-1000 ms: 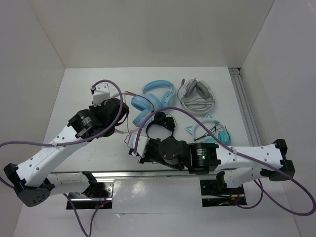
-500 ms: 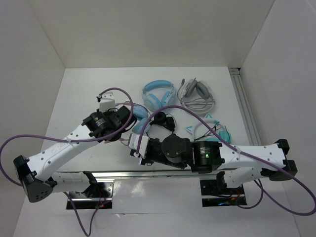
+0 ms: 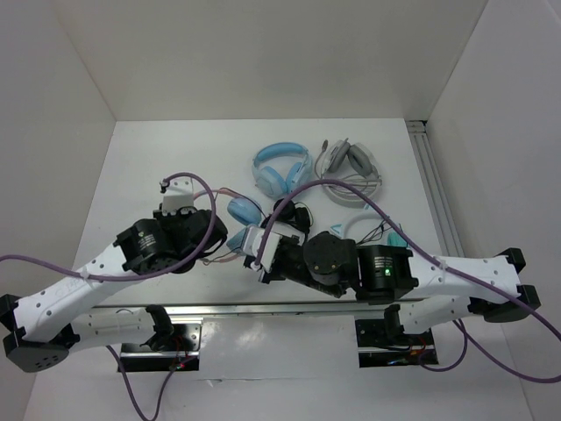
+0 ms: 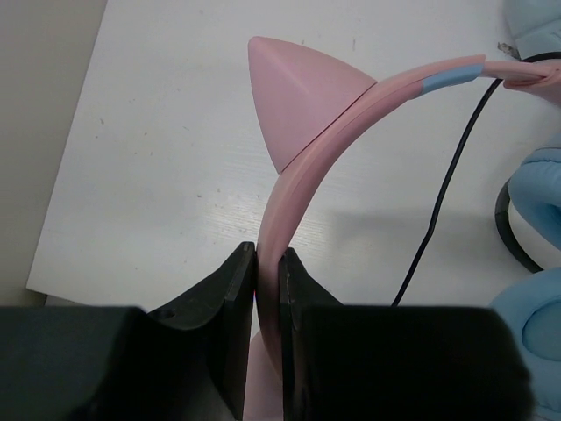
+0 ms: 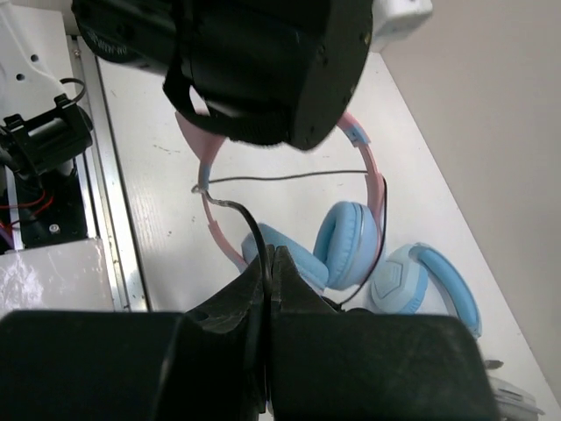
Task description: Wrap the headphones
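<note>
The headphones have a pink headband [image 4: 298,167] with a pink cat ear [image 4: 294,92], light blue ear cups [image 5: 346,244] and a thin black cable [image 5: 250,224]. In the top view both blue cups show between the arms, the nearer one partly hidden. My left gripper [image 4: 267,259] is shut on the headband just below the cat ear; in the top view it [image 3: 213,248] sits left of the cups. My right gripper [image 5: 270,256] is shut on the black cable, close beside the left one in the top view [image 3: 256,250]. The arms hide most of the headphones from above.
An all-light-blue pair [image 3: 280,167] and a grey-white pair [image 3: 351,171] lie at the back. A teal-and-white pair [image 3: 372,230] lies right of my right wrist. A small black item [image 3: 289,213] lies mid-table. The metal rail [image 3: 263,309] runs along the near edge.
My left gripper has swung back toward the near edge with the headband in it. My right gripper has shifted a little right and farther with the cable. The blue cups moved with them.
</note>
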